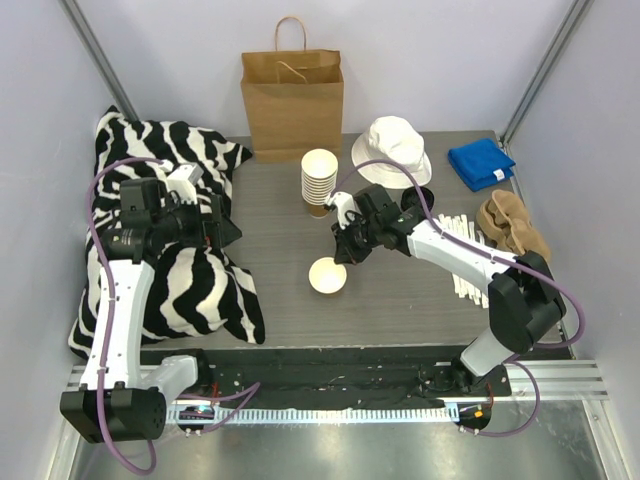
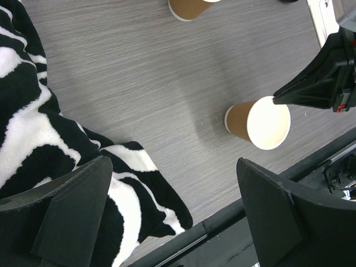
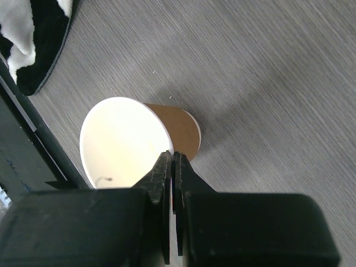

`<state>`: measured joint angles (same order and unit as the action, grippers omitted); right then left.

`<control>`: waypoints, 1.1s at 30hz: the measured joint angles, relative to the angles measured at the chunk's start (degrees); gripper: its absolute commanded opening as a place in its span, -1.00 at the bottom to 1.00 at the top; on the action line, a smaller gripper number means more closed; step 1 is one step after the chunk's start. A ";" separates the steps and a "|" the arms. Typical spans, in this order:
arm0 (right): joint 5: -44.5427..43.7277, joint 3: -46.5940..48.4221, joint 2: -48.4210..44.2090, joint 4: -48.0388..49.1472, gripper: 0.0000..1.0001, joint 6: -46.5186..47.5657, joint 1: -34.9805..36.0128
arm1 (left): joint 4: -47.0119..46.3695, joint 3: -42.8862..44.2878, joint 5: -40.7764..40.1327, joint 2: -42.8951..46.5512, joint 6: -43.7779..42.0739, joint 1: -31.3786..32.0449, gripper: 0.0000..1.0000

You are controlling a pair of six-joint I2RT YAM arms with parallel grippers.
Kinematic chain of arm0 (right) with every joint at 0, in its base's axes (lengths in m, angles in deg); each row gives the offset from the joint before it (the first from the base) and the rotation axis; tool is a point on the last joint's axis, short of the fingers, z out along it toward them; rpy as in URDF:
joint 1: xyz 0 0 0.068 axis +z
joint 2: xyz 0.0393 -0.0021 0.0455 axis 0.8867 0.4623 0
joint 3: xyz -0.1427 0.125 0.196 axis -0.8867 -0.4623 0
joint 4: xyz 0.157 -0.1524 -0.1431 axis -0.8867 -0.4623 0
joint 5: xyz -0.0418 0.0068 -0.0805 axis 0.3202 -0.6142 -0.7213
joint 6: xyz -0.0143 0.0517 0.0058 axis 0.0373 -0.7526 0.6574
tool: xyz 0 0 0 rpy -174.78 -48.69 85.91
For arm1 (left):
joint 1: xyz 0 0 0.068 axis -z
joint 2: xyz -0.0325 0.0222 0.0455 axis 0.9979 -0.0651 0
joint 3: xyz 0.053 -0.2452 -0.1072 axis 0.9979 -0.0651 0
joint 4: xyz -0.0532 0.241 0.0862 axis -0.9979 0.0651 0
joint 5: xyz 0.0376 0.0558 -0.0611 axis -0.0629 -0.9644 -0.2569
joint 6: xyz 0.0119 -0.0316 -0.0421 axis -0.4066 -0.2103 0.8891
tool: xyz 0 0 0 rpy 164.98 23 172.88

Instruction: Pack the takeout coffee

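Grey wood-grain desk (image 1: 280,215). Lidless paper cup (image 1: 327,276) (image 2: 261,122) (image 3: 139,144) upright mid-desk, toward near edge. Fingers of right gripper (image 1: 345,255) (image 3: 171,156) pressed together at its rim; pinch on wall unclear. Wide-spread left gripper (image 1: 225,232) (image 2: 173,167) over zebra blanket (image 1: 200,280) (image 2: 50,128), left edge.

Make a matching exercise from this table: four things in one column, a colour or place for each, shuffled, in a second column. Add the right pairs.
Things
1. single paper cup
2. stack of cups
3. bucket hat
4. folded cloth

Colour or place
A. blue
B. all white
C. at the tip of the right pincer
D. just in front of the paper bag

Pairs: 1-C, 2-D, 3-B, 4-A
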<state>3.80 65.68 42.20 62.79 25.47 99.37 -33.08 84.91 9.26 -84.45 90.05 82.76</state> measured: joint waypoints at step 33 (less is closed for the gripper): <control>-11.69 32.89 18.21 -14.75 0.30 -4.33 -40.35 | -2.58 1.25 3.48 -4.17 3.02 0.00 0.99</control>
<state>-7.89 98.57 60.40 48.04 21.14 59.02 -35.66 86.15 12.73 -88.63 93.06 82.76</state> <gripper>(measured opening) 0.650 0.996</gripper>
